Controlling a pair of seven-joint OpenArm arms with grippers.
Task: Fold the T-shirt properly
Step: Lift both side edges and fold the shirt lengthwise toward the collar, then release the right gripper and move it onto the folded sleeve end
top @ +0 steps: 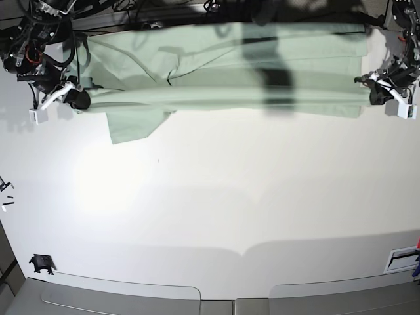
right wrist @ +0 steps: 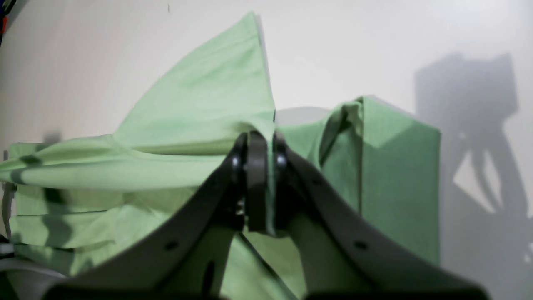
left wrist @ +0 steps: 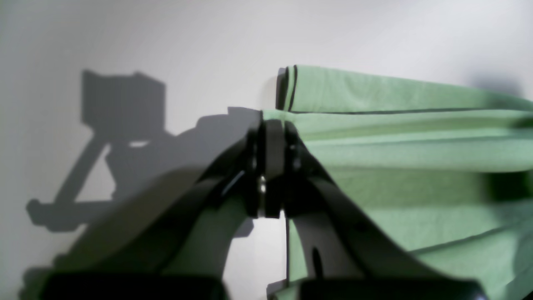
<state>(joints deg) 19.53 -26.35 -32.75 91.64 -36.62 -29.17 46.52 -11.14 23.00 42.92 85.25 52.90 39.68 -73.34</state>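
The pale green T-shirt [top: 223,72] lies stretched in a long band across the far side of the white table, with one sleeve [top: 131,125] hanging toward the front. My left gripper [left wrist: 272,125] is shut on the shirt's edge, where a dark-trimmed hem [left wrist: 291,87] shows just beyond the tips. In the base view this gripper [top: 375,90] sits at the shirt's right end. At the opposite end, my right gripper [right wrist: 262,141] is shut on a fold of the T-shirt [right wrist: 200,108]. That is the shirt's left end in the base view, where the right gripper [top: 77,98] is low over the table.
The white table [top: 210,210] spreads toward the front below the shirt. A small black part [top: 41,264] lies at the front left and a white slotted piece [top: 401,259] at the right edge. Cables run along the far edge [top: 131,6].
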